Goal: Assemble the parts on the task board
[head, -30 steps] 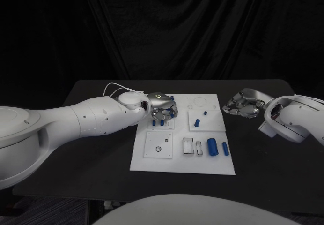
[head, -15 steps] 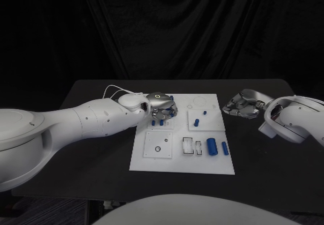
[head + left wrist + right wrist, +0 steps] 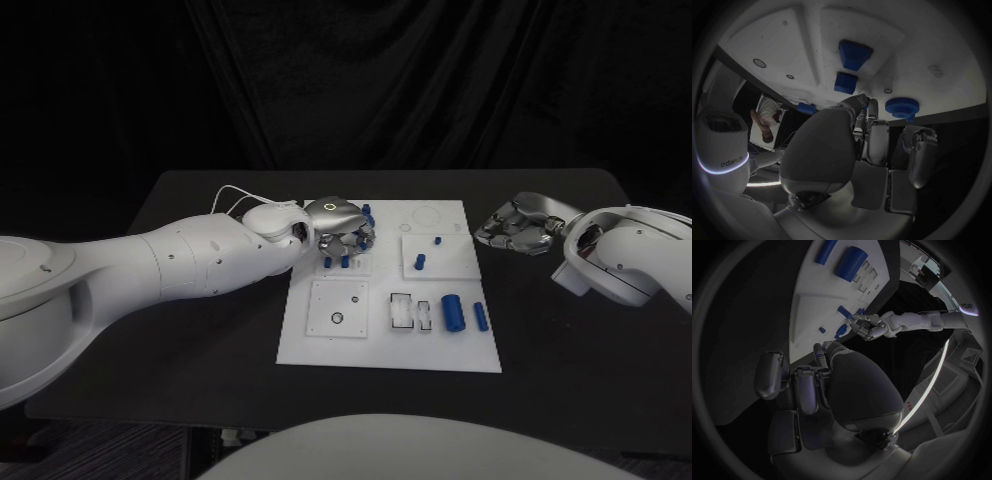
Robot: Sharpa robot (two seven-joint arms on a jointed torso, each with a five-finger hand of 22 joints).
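Observation:
The white task board (image 3: 320,345) lies in the middle of the table. My left hand (image 3: 342,228) hovers over its far left corner, fingers drawn together above two upright blue pegs (image 3: 336,263). In the left wrist view the thumb and a fingertip (image 3: 862,101) meet with a sliver of blue between them; I cannot tell whether a part is pinched there. Beyond them are two blue blocks (image 3: 853,54) and a blue gear (image 3: 902,106). My right hand (image 3: 516,225) hangs off the board's right edge, fingers curled in on nothing. The right wrist view shows my left hand (image 3: 870,327) at the board.
A large blue cylinder (image 3: 453,312) and a slimmer blue piece (image 3: 480,317) lie on the board's near right. A blue peg (image 3: 420,262) stands on the right sub-plate. Bare black table (image 3: 202,330) surrounds the board.
My left hand has shifted slightly to the left over the far left corner of the board. The right hand has barely moved.

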